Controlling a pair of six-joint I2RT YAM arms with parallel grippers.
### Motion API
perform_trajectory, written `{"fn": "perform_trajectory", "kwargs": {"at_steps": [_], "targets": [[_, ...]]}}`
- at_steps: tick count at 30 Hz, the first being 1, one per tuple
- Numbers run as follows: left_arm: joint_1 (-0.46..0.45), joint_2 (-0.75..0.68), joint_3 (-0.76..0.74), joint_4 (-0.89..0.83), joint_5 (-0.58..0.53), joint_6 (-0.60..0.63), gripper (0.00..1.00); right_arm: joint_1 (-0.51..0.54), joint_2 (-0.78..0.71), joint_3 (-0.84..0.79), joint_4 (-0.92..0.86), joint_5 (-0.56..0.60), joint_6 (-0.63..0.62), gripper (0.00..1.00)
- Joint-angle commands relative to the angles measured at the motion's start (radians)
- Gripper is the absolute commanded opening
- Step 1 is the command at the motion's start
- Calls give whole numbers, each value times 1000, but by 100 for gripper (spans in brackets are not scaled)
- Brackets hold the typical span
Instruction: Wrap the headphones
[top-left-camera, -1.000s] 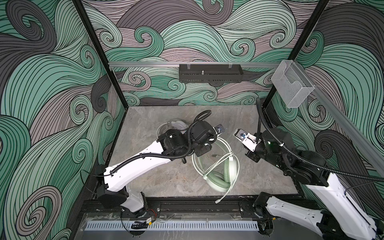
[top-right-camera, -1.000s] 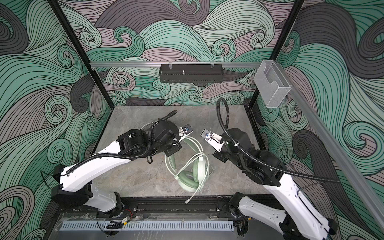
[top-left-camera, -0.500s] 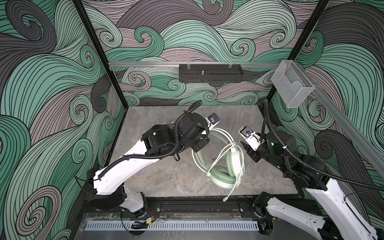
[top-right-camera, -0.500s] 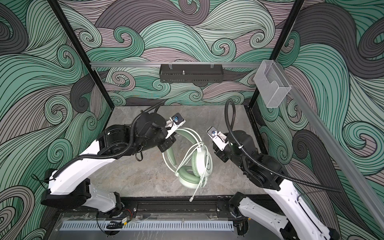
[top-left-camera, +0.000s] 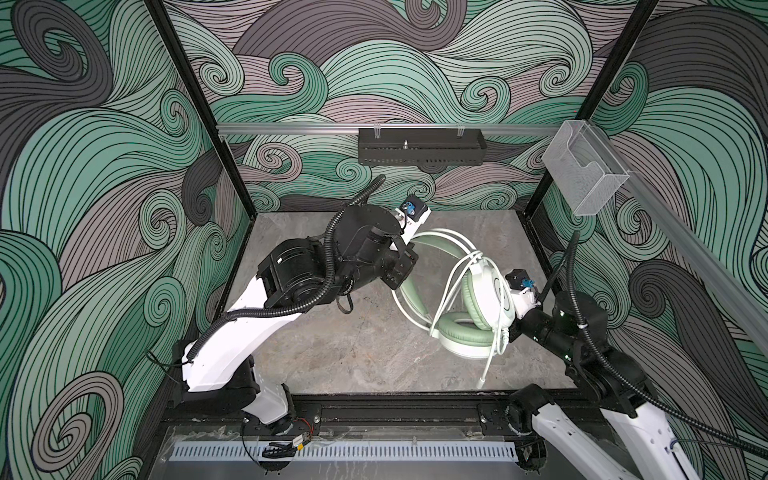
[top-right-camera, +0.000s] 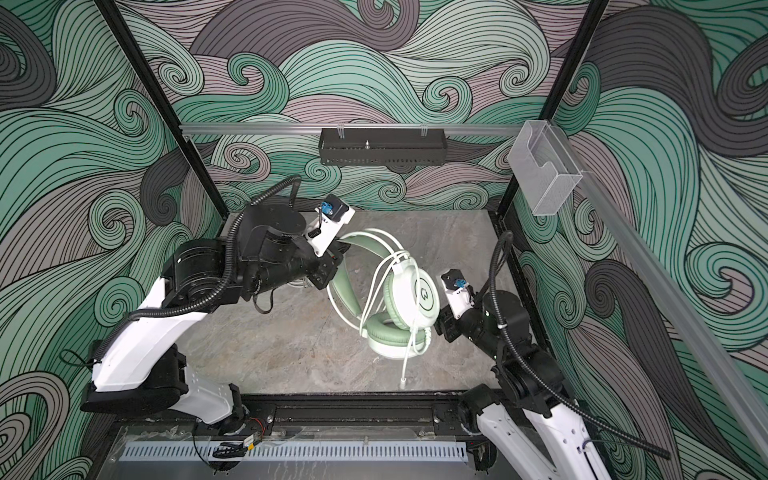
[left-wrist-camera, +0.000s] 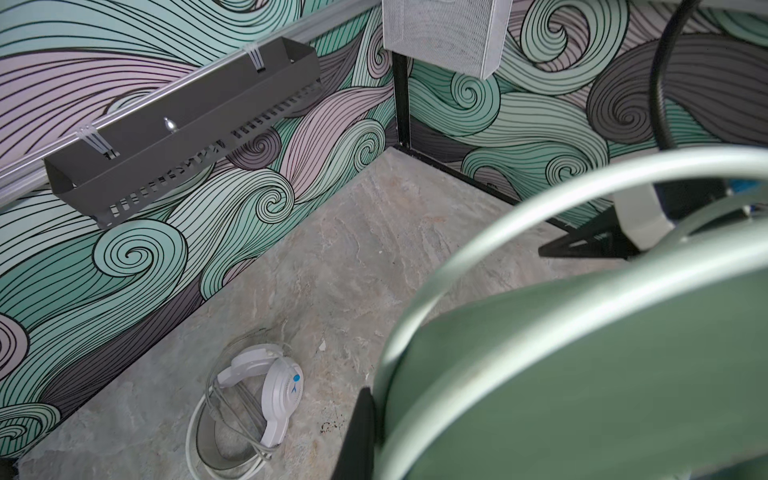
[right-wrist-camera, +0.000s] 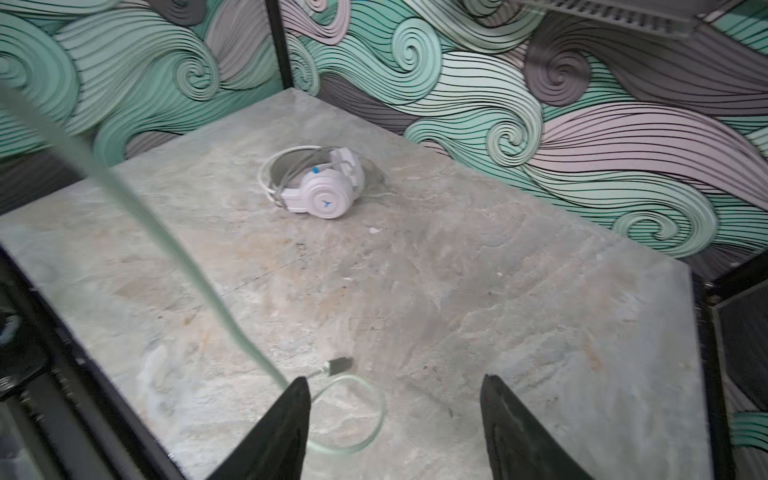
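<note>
In both top views the left gripper (top-left-camera: 402, 275) clamps the headband of the mint headset (top-left-camera: 489, 296), held clear of the table (top-left-camera: 332, 353). Its cable (top-left-camera: 451, 286) is looped over the band and the tail hangs below. The right gripper (top-right-camera: 441, 328) sits just beside the headset's outer earcup, its jaws hidden there. The next turn likely needs the loose tail caught close to the headset and laid snug.

In the left wrist view one dark finger (left-wrist-camera: 359, 432) presses the green band; its partner is hidden. The white headset (left-wrist-camera: 266, 399) lies well apart from the mint one.

In the right wrist view the jaws stand wide apart and empty. The blurred cable passes one finger; whether the plug (right-wrist-camera: 338, 365) touches the table is unclear.
</note>
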Motion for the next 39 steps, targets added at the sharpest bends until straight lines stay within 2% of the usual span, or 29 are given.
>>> {"fn": "perform_trajectory", "kwargs": {"at_steps": [1,3,9,15,21,24,28,30,39], "targets": [[8,17,86,28,13,-70,0,-3,-28,-33,83,-206,1,67],[9,37,128,16,19,-68,0,-4,-26,-46,86,-259,6,67],[11,85,231,-16,33,-68,0,-4,20,-81,162,-272,13,68],[20,80,238,-5,37,-82,0,1,84,-102,243,-210,19,66],[29,75,238,9,48,-93,0,13,118,-132,349,-242,60,67],[38,73,238,12,52,-100,0,14,128,-144,367,-237,64,61],[61,64,231,33,68,-135,0,16,126,-173,386,-240,89,40],[72,56,211,61,77,-167,0,16,119,-191,388,-238,106,33],[88,39,154,152,110,-231,0,16,123,-241,451,-242,170,35]]}}
